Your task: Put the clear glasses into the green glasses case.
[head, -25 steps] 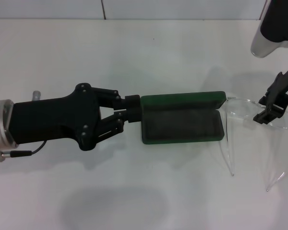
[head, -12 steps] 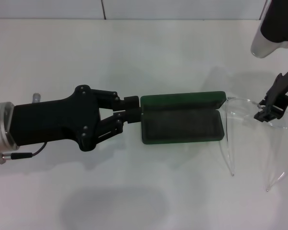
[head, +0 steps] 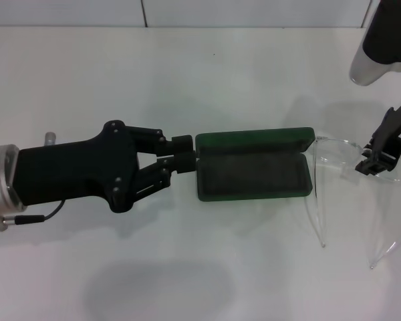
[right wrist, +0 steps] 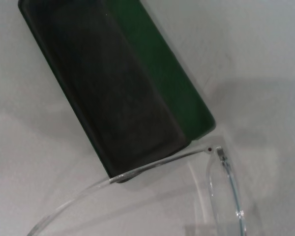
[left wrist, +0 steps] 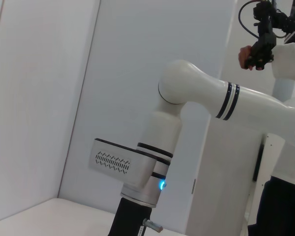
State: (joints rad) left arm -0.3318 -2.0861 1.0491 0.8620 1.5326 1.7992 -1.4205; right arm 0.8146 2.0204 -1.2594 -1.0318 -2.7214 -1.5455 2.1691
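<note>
The green glasses case (head: 254, 171) lies open in the middle of the white table, its lid standing along the far side and its dark lining facing up. My left gripper (head: 185, 151) reaches in from the left, its fingers nearly closed in the air, well above the table. The clear glasses (head: 334, 158) rest just right of the case, their thin arms pointing toward me. My right gripper (head: 373, 162) hangs over the front of the glasses. In the right wrist view, one arm and hinge of the glasses (right wrist: 152, 162) cross the case's (right wrist: 113, 88) end.
The white table (head: 207, 80) ends at a wall seam along the far side. The left wrist view shows only my white right arm (left wrist: 196, 93) and a person (left wrist: 285, 54) standing behind it.
My right gripper has shifted slightly to the right over the glasses. The left gripper has edged down a little. The glasses and case lie where they were.
</note>
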